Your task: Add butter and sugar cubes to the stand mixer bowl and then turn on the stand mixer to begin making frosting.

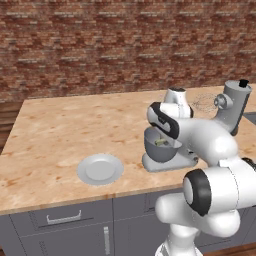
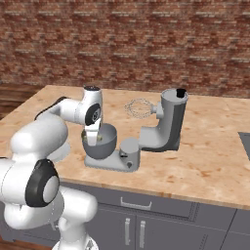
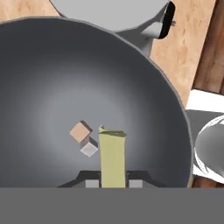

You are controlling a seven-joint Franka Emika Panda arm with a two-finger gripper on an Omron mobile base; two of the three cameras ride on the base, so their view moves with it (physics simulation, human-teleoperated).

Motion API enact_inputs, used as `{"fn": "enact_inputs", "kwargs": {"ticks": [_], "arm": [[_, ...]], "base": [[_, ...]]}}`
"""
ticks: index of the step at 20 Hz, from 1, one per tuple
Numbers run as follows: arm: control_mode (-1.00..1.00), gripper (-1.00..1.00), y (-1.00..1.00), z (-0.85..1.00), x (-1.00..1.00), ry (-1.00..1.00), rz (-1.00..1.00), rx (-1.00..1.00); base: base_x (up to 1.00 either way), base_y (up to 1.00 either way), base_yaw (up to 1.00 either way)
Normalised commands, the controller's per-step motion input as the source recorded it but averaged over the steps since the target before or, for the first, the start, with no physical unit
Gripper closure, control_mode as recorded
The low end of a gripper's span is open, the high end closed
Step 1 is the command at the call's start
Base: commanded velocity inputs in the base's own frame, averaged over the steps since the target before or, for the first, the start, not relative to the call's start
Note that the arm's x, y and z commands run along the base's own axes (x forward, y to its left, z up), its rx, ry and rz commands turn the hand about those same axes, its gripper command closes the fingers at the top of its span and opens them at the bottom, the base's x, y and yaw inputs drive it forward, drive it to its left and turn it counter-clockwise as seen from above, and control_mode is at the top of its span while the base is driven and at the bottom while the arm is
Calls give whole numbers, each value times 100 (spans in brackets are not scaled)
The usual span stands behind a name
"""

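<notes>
The stand mixer bowl (image 3: 65,78) lies right below my gripper (image 3: 113,183), which is shut on the butter (image 3: 112,153), an olive-yellow stick pointing down into the bowl. Two sugar cubes (image 3: 84,139), one tan and one pale grey, rest on the bowl's bottom beside the stick's tip. From the base cameras my gripper (image 2: 93,137) dips into the bowl (image 2: 105,146) on the stand mixer (image 2: 168,122) base. The mixer's head is tilted back, with the whisk (image 2: 138,108) raised and the black knob (image 2: 181,92) on top. The butter (image 1: 161,142) shows just over the bowl (image 1: 160,154) rim.
A flat pale grey plate (image 1: 100,169) sits on the wooden counter left of the mixer base, near the front edge. A brick wall runs behind the counter. A sink corner (image 2: 245,141) shows at the far right. Grey cabinet drawers are below.
</notes>
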Motion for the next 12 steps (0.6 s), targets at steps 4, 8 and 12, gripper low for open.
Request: {"fn": "enact_inputs", "kwargs": {"ticks": [4,8,12], "arm": [[-100,100,-12,-18,38,0,0,-1],[-100,100,-10,-12,42,0,0,0],[-100,-100,0,-22,20,1,-1,-2]], "base": [[0,0,0],[0,0,0],[0,0,0]]}}
